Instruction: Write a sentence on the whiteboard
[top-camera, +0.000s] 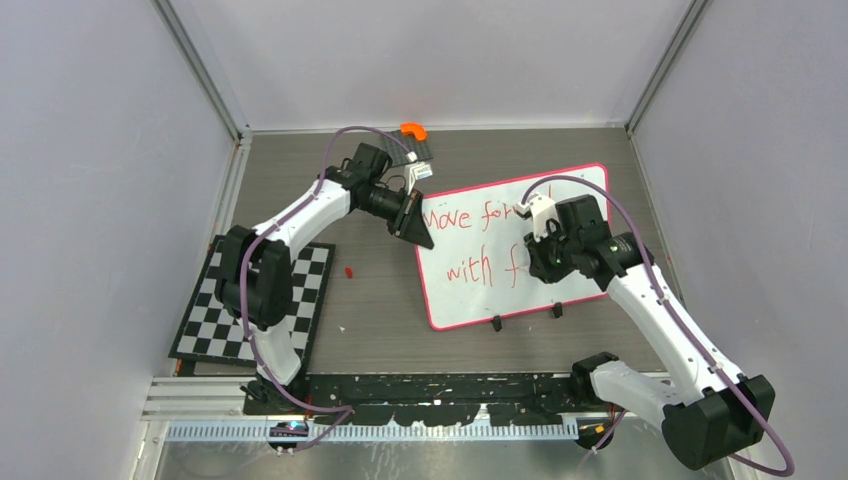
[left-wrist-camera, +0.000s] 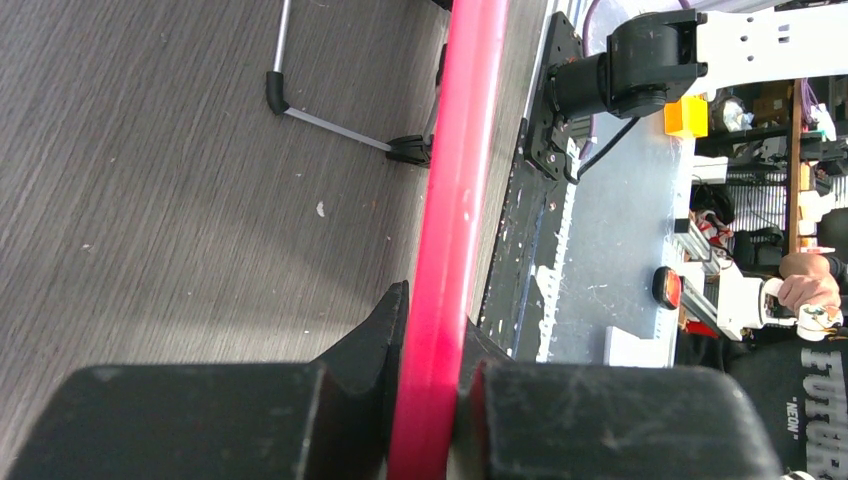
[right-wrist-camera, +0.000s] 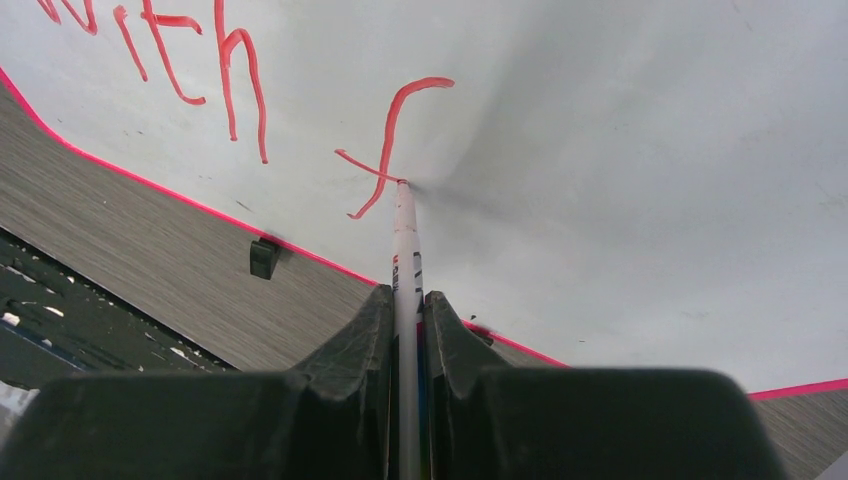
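On the grey wood-grain tabletop (top-camera: 370, 310), between pale walls, lying right of centre: the large white rectangular whiteboard with thin pink-red rim (top-camera: 570, 290). Clenched on its left rim, the left gripper (left-wrist-camera: 435, 330), likely to stop it sliding under the pen. Clamped in the right gripper (right-wrist-camera: 405, 300), a slim white marker (right-wrist-camera: 404, 235), tip touching the "f" after "with" in the red handwritten sentence (top-camera: 468, 218), judged unfinished.
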